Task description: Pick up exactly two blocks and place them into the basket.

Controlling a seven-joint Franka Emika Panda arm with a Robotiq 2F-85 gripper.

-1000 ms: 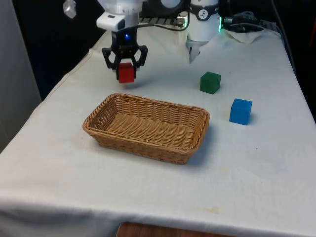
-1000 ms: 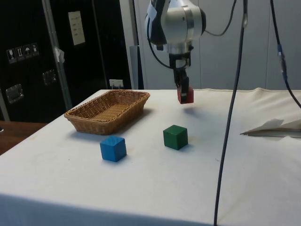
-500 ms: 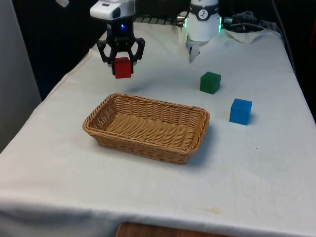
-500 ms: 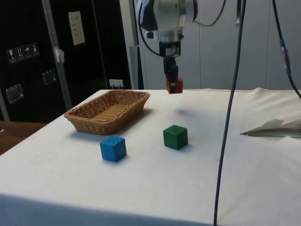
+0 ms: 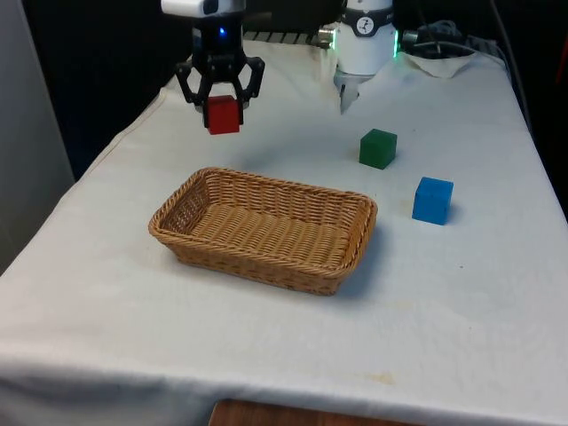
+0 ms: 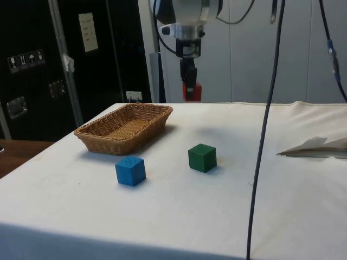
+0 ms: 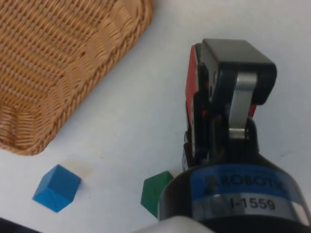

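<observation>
My gripper [image 5: 221,105] is shut on a red block [image 5: 223,115] and holds it in the air, beyond the far rim of the wicker basket [image 5: 182,202] towards the front view's left. From the side the red block [image 6: 191,91] hangs well above the cloth, past the basket [image 6: 95,142]. In the wrist view the red block [image 7: 192,80] sits between the black fingers [image 7: 238,97], and the basket [image 7: 63,63] lies to the upper left. A green block [image 5: 378,148] and a blue block [image 5: 432,200] rest on the cloth at the front view's right of the basket.
The green block [image 6: 202,157] and blue block [image 6: 130,170] sit apart on the white cloth in the side view, and the blue block [image 7: 56,188] and green block [image 7: 154,193] appear below the wrist. A crumpled white fold [image 6: 317,146] lies near the table's far end.
The gripper has lifted the red block higher off the cloth over the last second and has drifted slightly towards the basket's side in the side view.
</observation>
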